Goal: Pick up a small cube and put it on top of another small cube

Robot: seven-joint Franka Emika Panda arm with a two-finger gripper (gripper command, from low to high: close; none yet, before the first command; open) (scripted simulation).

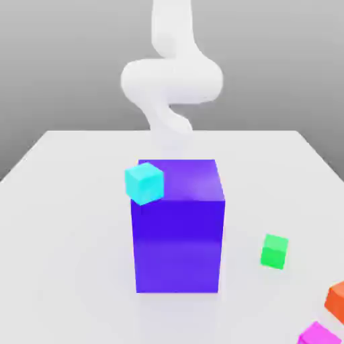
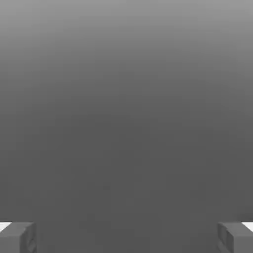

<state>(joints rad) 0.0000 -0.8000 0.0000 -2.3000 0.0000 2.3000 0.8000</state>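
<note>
The small magenta cube lies on the white table at the front of the exterior view's right, partly cut off by the picture's edge. The small green cube sits farther back on the table, to the right of the big blue-violet block. My white arm rises behind the block, far from both cubes. In the hand view my gripper is open: its two grey fingertips stand wide apart with nothing between them, in front of plain grey background.
The big blue-violet block stands mid-table. A cyan cube shows at its top left corner. An orange-red cube lies at the right edge, between the green and magenta cubes. The white table spreads around them.
</note>
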